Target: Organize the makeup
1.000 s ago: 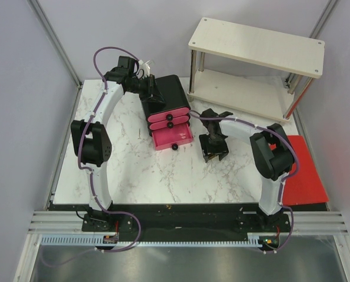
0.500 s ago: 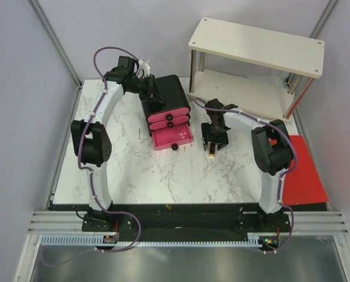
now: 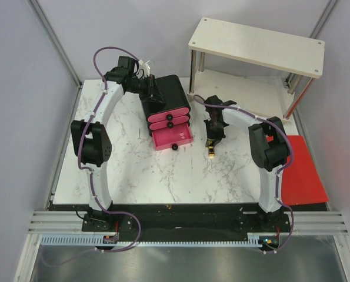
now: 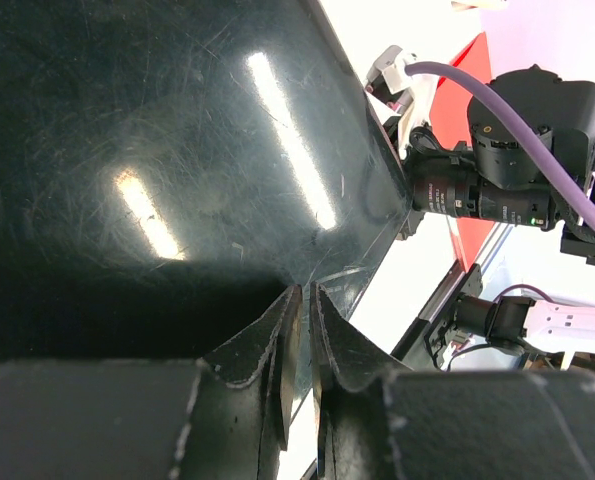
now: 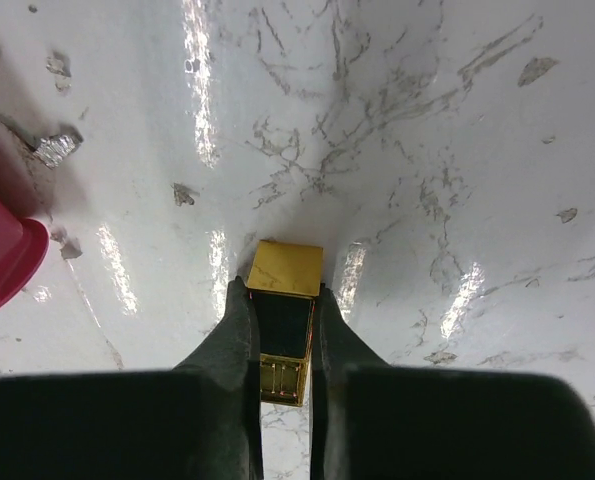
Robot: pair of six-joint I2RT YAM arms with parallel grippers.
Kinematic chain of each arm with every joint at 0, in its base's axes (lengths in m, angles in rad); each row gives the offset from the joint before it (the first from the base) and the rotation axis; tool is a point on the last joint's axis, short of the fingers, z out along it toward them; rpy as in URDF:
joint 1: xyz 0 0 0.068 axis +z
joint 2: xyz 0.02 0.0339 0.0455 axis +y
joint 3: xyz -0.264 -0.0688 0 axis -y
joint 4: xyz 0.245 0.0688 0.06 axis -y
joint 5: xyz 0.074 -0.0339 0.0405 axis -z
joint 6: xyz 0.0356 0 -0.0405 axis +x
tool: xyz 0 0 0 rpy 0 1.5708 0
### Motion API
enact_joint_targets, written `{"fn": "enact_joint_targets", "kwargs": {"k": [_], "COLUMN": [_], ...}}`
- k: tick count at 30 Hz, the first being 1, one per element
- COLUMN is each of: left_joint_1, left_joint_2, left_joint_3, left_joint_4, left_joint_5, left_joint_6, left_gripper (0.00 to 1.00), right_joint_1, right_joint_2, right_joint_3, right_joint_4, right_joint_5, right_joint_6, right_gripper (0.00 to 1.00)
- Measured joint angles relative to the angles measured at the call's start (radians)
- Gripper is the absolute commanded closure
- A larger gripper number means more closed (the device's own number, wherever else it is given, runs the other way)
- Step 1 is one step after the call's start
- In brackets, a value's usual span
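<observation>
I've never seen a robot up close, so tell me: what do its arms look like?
The left arm and right arm have white links with bulky black joints. A purple cable runs along each. The fingers are dark, tapered blades.

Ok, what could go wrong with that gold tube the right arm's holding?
The right gripper pinches the gold-black tube by its sides, gold end sticking past the fingertips, so it might pivot or slip. The tube still lies on the table beside the open pink drawer; swinging across, it could clip the drawer's front.
</observation>
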Motion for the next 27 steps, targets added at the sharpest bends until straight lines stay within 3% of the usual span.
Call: {"fn": "enact_joint_targets", "kwargs": {"k": [13, 18, 27], "left_joint_1": [0.0, 0.0, 0.0], "left_joint_2": [0.003, 0.003, 0.003], "left_joint_3": [0.006, 0.006, 0.005], "left_joint_4": [-0.004, -0.004, -0.004], "left_joint_5": [0.0, 0.0, 0.0], "left_joint_6": [0.0, 0.0, 0.0], "left_gripper": [0.8, 0.8, 0.8], "right_joint_1": [0.0, 0.0, 0.012], "right_joint_2": [-0.023, -0.036, -0.039], "right_joint_3": [0.104, 0.176, 0.141], "right_joint_4": [0.035, 0.111, 0.272], "right_joint_5": [-0.111, -0.214, -0.323], "right_joint_6": [0.014, 0.094, 0.311], "right_gripper": [1.0, 1.0, 1.0]}}
